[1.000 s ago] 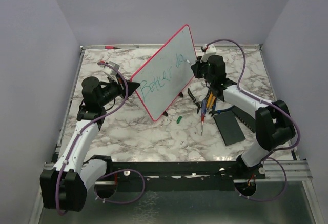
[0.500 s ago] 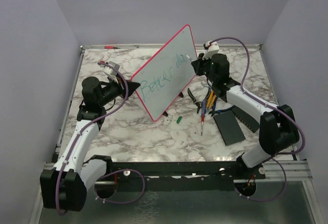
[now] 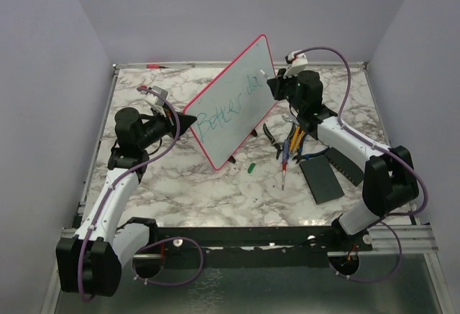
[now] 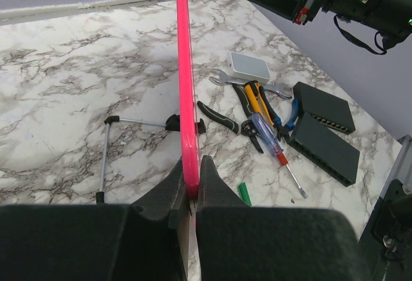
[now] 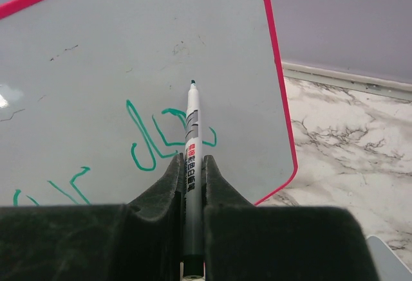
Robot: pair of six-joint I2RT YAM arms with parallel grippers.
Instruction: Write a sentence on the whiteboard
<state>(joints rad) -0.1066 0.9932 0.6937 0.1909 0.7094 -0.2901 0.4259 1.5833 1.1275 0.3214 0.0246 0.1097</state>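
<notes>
1. Tools lie on the marble table (image 3: pixel 180 192) at the near right. Among them are two black boxes (image 3: pixel 321 179) and a screwdriver (image 3: pixel 284 174), with one green cap (image 3: pixel 251 168) nearer the middle.
2. Left gripper (image 4: pixel 192 191), at middle left, is clenched on the near-left end of the board's pink rim, steadying it.
3. One whiteboard (image 3: pixel 230 105) stands tilted on edge at mid-table. Its long axis runs from near left to far right, and green writing crosses the face turned toward the near right.
4. Right gripper (image 5: pixel 192 165), at far right, is clamped on one marker (image 5: pixel 191 133). The marker points straight at the board face just ahead, to the gripper's left. Its tip sits just above the last green letters; whether it touches cannot be told.
5. Of the two arms, the right one is nearer the blank strip between those letters and the far-right rim. Further strokes would likely run along the long axis, toward the far right.
</notes>
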